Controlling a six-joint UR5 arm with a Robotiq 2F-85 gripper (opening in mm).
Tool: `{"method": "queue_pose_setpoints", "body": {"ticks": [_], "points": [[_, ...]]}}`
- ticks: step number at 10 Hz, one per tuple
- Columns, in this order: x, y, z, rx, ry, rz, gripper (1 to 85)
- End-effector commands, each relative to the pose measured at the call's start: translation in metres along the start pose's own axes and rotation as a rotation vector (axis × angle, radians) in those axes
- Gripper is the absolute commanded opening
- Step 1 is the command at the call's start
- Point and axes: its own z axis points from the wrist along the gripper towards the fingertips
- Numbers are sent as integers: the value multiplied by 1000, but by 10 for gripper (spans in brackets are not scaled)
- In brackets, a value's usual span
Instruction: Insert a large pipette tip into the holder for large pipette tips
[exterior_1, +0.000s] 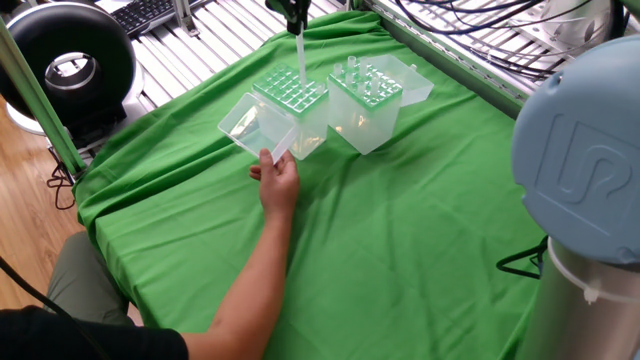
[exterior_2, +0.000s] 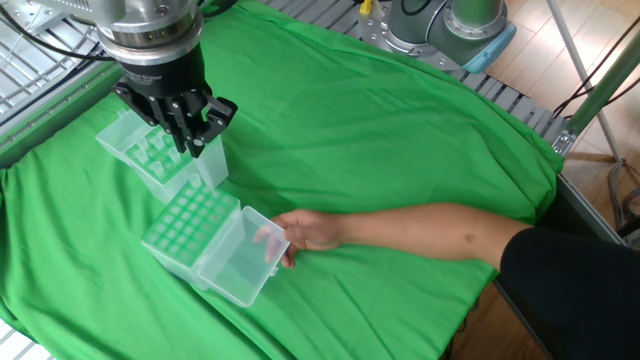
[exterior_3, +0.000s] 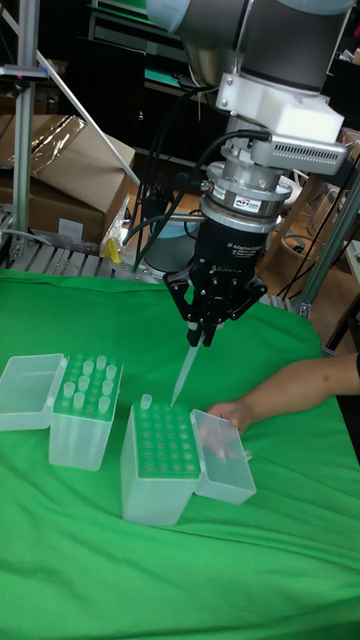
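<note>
My gripper (exterior_3: 203, 335) is shut on a long clear large pipette tip (exterior_3: 184, 375) that hangs point down just above the holder for large pipette tips (exterior_3: 160, 450). That holder is a translucent box with a greenish grid top. One tip (exterior_3: 146, 402) stands in its far corner hole. Its clear lid (exterior_3: 222, 455) hangs open to the side. From one fixed view, the held tip (exterior_1: 301, 60) is over the holder's (exterior_1: 293, 95) far side. The other fixed view shows the gripper (exterior_2: 190, 140) above the holder (exterior_2: 188, 225).
A person's hand (exterior_1: 278, 180) holds the open lid (exterior_1: 250, 125), with the arm stretched across the green cloth (exterior_1: 400, 230). A second translucent box (exterior_3: 85, 400) with several tips stands right beside the holder, its lid open. Metal rails border the cloth.
</note>
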Motion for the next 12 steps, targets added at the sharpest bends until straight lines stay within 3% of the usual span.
{"method": "queue_pose_setpoints", "body": {"ticks": [1, 12], "points": [[-1, 3, 0, -14, -10, 2, 10], [3, 2, 7, -20, -21, 10, 10]]}}
